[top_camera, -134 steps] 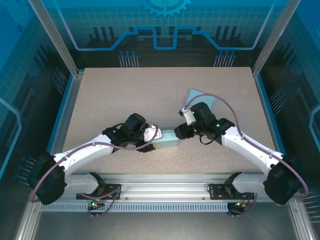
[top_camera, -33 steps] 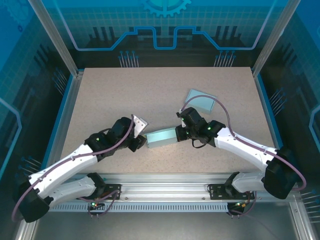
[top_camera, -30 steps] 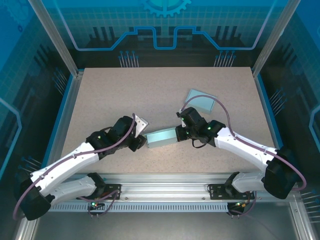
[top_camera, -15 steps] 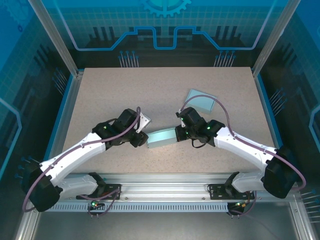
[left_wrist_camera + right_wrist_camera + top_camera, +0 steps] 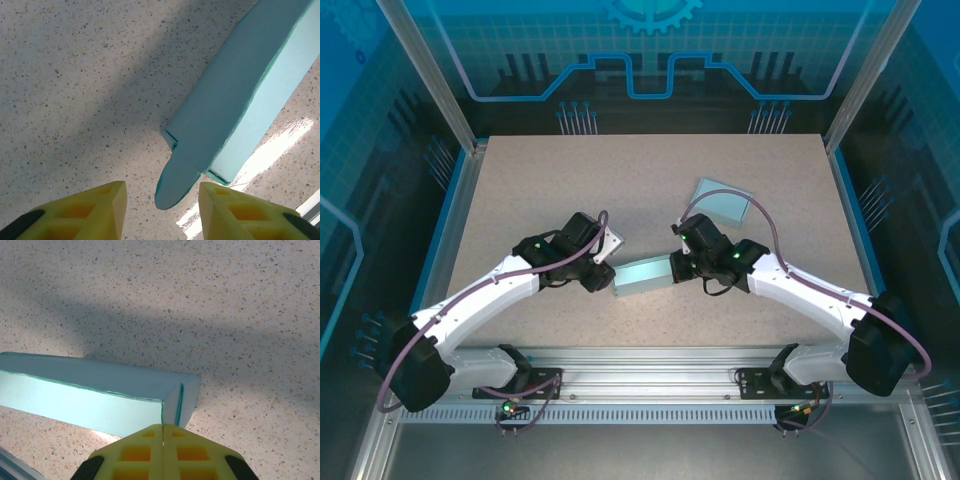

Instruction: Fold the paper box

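The paper box (image 5: 642,276) is a long pale-teal open box lying aslant at the table's near middle. My left gripper (image 5: 604,279) is at its left end, open. In the left wrist view a rounded tab (image 5: 176,184) sticks out from the box (image 5: 235,95) end and lies between my yellow fingertips (image 5: 100,205) without touching them. My right gripper (image 5: 678,268) is at the box's right end. In the right wrist view its fingers (image 5: 145,450) are pressed together on the thin end wall of the box (image 5: 95,405), at the corner.
A flat teal paper piece (image 5: 723,201) lies on the speckled table (image 5: 570,190) to the back right. Both arms reach in from the near rail (image 5: 650,375). Blue enclosure walls stand around the table.
My left gripper has shifted slightly left and turned at the box's left end, with the jaws clearly narrower. The right gripper and box have barely moved.
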Robot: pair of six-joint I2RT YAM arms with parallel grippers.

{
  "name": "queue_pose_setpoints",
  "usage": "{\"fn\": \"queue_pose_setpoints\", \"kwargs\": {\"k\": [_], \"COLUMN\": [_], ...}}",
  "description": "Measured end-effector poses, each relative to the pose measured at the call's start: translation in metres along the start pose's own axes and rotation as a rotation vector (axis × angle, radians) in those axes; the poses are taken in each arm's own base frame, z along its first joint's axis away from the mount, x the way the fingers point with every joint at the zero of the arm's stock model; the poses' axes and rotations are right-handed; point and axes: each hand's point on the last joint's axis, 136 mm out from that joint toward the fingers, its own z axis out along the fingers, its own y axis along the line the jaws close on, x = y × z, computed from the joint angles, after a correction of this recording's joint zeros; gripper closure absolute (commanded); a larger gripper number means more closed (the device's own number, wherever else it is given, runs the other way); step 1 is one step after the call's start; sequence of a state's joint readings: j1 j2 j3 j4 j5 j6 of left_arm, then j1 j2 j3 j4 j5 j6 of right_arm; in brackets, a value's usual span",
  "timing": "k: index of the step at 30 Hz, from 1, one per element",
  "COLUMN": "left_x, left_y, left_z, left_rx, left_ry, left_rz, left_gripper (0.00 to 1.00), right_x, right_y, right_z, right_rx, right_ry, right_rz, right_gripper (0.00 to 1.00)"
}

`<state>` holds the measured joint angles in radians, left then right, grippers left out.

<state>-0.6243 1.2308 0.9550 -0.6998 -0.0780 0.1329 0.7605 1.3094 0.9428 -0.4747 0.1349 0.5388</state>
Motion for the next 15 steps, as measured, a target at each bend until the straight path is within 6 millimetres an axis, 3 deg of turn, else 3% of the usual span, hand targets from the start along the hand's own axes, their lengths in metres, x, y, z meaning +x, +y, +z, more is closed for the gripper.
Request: {"fn": "queue_pose_setpoints", "kwargs": {"k": [10,15], "left_x": [0.002,0.0012], "left_y": [-0.0022,-0.0061], "left_z": [0.0035,0.0035], "left_rx": [0.013,0.036], "left_ry": [0.015,0.012], "left_rz": [-0.022,-0.058], "left_gripper": [0.9,0.94], "right_x": [-0.0001,0.0001], "right_y": [0.0001,0.0014], "right_z": [0.0,0.0], "right_rx": [-0.001,-0.002], "right_ry": [0.0,-0.001], "right_rz": [0.0,-0.003], "right_gripper": [0.95,0.95]}}
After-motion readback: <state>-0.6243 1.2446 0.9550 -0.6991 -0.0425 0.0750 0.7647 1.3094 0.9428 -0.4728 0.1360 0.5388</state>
